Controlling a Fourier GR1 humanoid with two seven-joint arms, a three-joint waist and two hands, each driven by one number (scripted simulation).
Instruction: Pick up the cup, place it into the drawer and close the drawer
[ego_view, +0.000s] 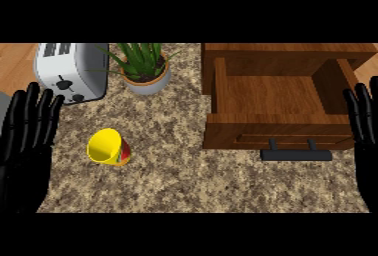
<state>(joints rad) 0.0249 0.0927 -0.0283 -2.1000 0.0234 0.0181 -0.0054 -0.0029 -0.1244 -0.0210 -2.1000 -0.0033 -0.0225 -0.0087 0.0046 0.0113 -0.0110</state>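
Speckled stone counter (221, 185) held the open wooden drawer (277, 95), still without the yellow cup (109, 147), which lay on its side untouched well to its left, while left hand (26, 135) and right hand (363, 120) rested open with fingers straight, so every step remained.

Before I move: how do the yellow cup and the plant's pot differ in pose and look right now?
The yellow cup with the red band lies tipped on the speckled stone counter, its mouth facing up and to the left; the grey plant pot stands upright. The cup shows a hollow inside; the pot holds soil and green leaves. The cup sits nearer the left robot hand; the pot sits further back, beside the white toaster. Both rest on the counter, outside the open wooden drawer.
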